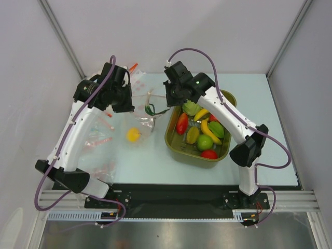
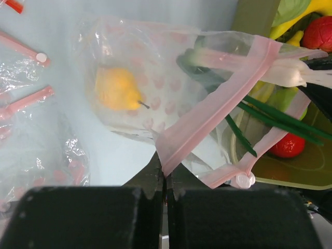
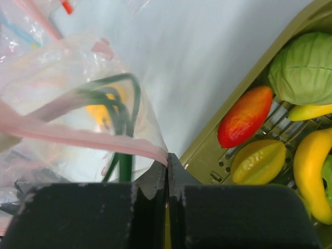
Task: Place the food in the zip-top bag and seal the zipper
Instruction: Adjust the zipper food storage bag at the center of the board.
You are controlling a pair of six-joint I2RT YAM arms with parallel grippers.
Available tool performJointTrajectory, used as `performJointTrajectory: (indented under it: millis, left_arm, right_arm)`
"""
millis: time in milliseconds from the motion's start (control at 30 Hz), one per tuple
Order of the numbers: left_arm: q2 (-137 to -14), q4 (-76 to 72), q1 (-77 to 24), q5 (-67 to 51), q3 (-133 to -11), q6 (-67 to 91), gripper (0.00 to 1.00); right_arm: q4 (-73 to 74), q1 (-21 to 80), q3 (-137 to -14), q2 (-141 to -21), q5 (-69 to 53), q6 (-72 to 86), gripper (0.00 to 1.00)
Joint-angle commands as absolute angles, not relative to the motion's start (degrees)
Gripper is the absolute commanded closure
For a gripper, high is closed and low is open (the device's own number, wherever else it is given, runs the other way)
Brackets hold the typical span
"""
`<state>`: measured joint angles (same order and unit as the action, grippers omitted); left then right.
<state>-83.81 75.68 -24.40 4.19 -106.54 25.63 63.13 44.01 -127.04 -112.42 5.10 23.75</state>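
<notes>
Left end effector is pressed fully closed, and we see its two dark fingers pinching the pink zipper of the zip-top bag at the bottom centre of the left wrist view. Right end effector is likewise clamped tight, gripping the same pink strip at the bag's edge, low in the middle of the right wrist view.

Between the two grips the bag sits with its mouth pulled apart, near the middle of the overhead frame, just left of the olive tub. Inside the bag we find a yellow fruit with a short dark stalk, at the upper left of the left wrist view. Leaves of a green onion run in through the mouth, while its white end sticks out toward the upper right.

In the tub, right of centre in the overhead frame, we count a green cabbage, a red-orange mango, a starfruit, yellow bananas, a green apple and a red tomato. More clear bags lie crumpled at the left of the pale counter.
</notes>
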Motion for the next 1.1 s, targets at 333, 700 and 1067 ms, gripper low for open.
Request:
performJointTrajectory:
  millis: [333,700,1067]
  left_arm:
    - [-84.6,71.1,-23.6,-8.1,-106.1,24.6,1.0]
    - [-88.2,75.6,-23.5,-1.1,-112.0,23.2,1.0]
    - [-94.1,78.2,-23.6,7.9,-121.5,22.4,1.0]
  right_arm:
    - [54.9,43.3,-123.6,-108.8,-13.8,22.1,1.0]
    - [51.0,40.2,-119.2,-107.6,-17.0,22.1,0.89]
    - [38.0,30.2,-100.0,-94.4,-23.3,25.7,0.22]
